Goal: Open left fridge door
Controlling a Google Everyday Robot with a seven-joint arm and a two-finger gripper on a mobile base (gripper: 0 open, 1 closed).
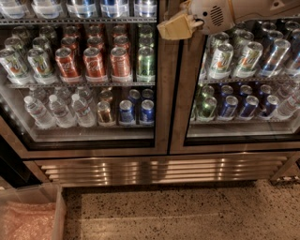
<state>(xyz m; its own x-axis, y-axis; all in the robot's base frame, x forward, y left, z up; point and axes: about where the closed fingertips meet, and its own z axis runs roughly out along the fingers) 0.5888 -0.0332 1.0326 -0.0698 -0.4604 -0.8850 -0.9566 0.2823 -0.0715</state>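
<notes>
The left fridge door (161, 108) is a glass pane in a brushed steel frame. It fills the left half of the view and sits flush with the cabinet. Red cola cans (93, 63) and clear water bottles (58, 110) show through its glass. My gripper (174, 26), tan-tipped on a white arm (234, 11), reaches in from the top right. It is at the top of the view, over the steel strip where the left door meets the right door, with its tip pointing left toward the left door's right edge.
The right glass door (178, 117) shows silver-green and blue cans (229, 105). A steel vent grille (159, 168) runs under both doors. Speckled floor (187, 211) lies in front. A clear bin with pink contents (28, 218) sits at the bottom left.
</notes>
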